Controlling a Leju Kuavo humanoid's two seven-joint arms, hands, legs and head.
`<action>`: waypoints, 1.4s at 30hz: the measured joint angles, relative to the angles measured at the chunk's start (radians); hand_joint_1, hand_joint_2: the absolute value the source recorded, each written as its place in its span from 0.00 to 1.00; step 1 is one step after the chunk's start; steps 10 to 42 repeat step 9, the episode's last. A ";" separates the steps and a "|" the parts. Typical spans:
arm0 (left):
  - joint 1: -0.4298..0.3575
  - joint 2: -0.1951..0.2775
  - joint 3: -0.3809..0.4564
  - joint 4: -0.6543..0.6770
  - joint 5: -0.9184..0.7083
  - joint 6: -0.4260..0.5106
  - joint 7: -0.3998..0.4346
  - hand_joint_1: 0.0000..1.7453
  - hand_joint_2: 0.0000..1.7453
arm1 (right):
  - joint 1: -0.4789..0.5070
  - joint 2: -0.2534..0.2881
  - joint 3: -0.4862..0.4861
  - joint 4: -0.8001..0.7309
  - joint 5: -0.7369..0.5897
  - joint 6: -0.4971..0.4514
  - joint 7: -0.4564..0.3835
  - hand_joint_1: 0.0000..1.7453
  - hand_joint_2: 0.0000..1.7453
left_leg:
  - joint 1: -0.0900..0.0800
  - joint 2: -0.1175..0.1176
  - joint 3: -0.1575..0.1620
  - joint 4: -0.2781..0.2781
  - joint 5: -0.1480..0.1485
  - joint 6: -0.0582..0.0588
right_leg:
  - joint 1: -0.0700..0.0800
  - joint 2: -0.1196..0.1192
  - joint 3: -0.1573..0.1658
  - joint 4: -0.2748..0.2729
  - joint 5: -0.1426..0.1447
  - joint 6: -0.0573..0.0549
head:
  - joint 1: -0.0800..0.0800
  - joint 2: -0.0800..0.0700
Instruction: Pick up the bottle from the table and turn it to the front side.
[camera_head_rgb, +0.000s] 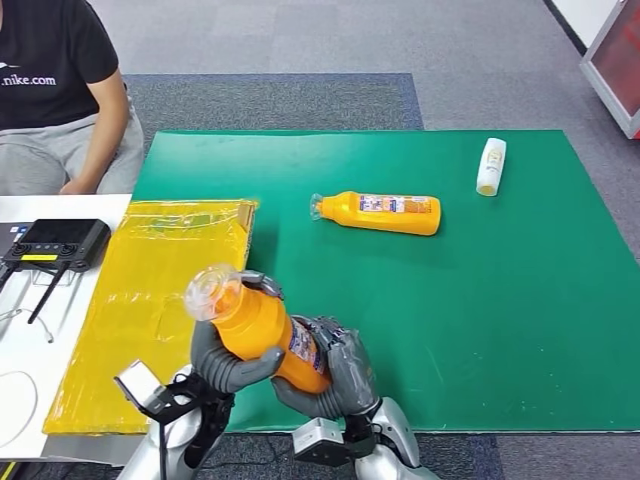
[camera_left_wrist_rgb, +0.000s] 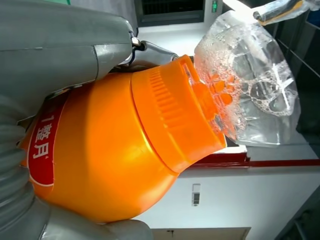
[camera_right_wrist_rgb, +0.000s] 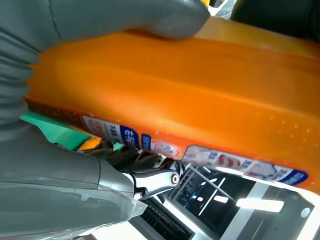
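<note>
above the near edge of the smooth green mat (camera_head_rgb: 490, 330), the left hand grips a glossy orange plastic bottle (camera_head_rgb: 260, 325) clear of the table, long axis tilted, its bubbly clear cap (camera_head_rgb: 205, 291) pointing up-left. the left hand (camera_head_rgb: 226, 365) wraps the shoulder and the right hand (camera_head_rgb: 343, 375) is open around the base.

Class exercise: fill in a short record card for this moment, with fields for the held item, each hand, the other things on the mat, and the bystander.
held item: orange bottle, clear cap, lifted off the green mat
left hand: grips the bottle near its cap end
right hand: open around its lower part
on mat: second orange bottle lying flat; small white bottle
beside mat: yellow bag
bystander: person seated at far left
</note>
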 joint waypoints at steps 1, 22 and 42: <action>0.000 0.001 0.000 0.000 -0.002 0.004 0.001 1.00 1.00 | 0.001 0.000 -0.001 0.000 -0.004 0.000 -0.001 0.03 1.00 | 0.000 0.000 0.000 0.000 0.000 0.000 | 0.000 0.000 0.000 0.000 0.000 0.000 | 0.000 0.000; 0.007 0.019 0.028 0.000 -0.025 0.053 0.024 1.00 1.00 | 0.019 0.001 -0.003 -0.004 -0.030 0.001 -0.014 0.00 0.00 | 0.000 0.000 0.000 0.000 0.000 0.000 | 0.000 0.000 0.000 0.000 0.000 0.000 | 0.000 0.000; 0.007 0.019 0.028 0.000 -0.025 0.053 0.024 1.00 1.00 | 0.019 0.001 -0.003 -0.004 -0.030 0.001 -0.014 0.00 0.00 | 0.000 0.000 0.000 0.000 0.000 0.000 | 0.000 0.000 0.000 0.000 0.000 0.000 | 0.000 0.000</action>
